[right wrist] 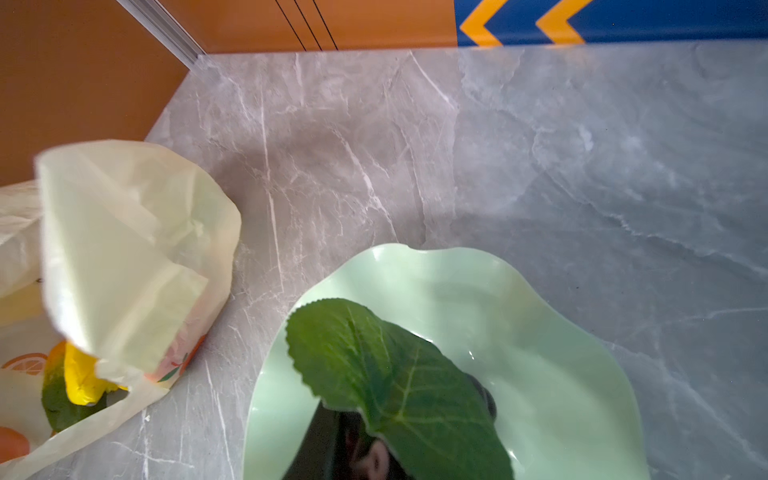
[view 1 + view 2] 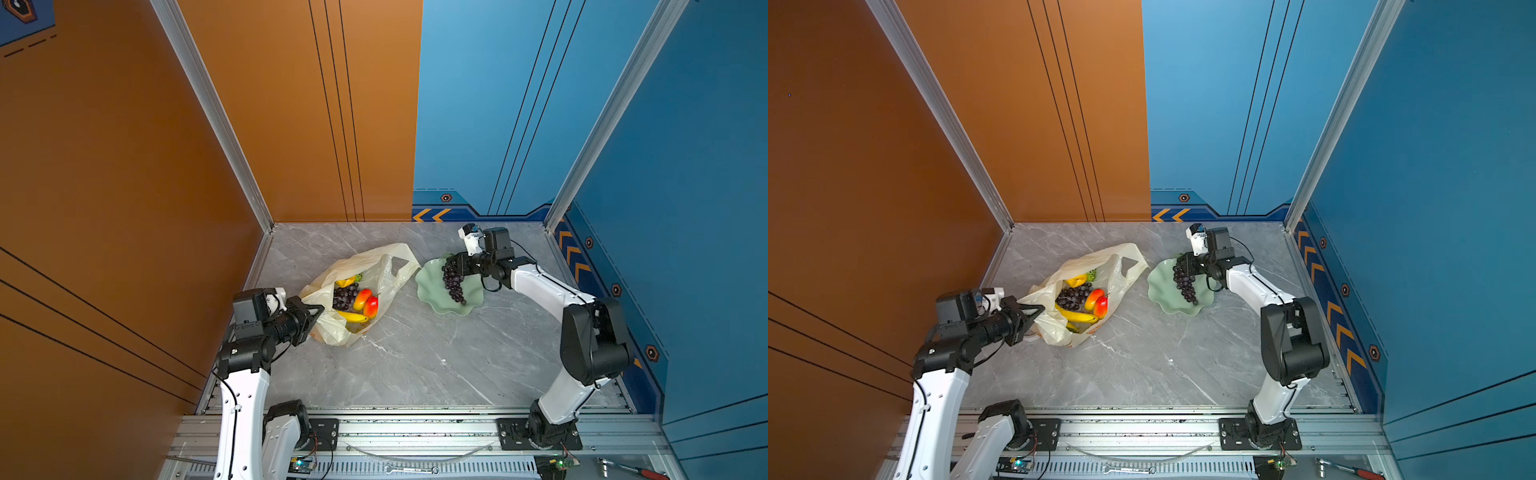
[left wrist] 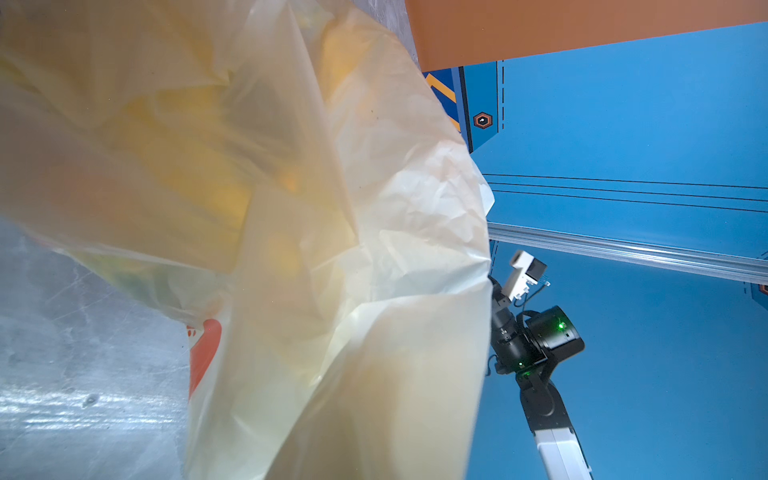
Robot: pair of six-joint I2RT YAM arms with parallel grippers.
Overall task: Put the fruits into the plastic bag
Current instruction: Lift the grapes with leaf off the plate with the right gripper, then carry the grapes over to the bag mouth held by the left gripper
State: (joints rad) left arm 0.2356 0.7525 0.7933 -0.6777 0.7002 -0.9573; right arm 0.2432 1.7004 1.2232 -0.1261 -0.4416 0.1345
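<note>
At the green dish (image 2: 432, 293), your right gripper (image 2: 454, 262) pinches a grape cluster (image 2: 454, 284) while your left gripper (image 2: 318, 310) clamps the plastic bag (image 2: 388, 266) by its rim.

No words or numbers can be read. Two orange chevrons (image 2: 432, 215) point left on the dark blue wall band just past the table's (image 2: 415, 357) far edge, with a hexagon emblem (image 2: 446, 198) above them. More chevrons (image 2: 572, 253) and hexagons (image 2: 616, 289) line the band along the table's right edge. The plastic bag (image 1: 124, 249) on the table bears an orange-slice print (image 1: 25, 365). Lettering on the wrench (image 2: 409, 470) before the table's near edge is too small to read.
</note>
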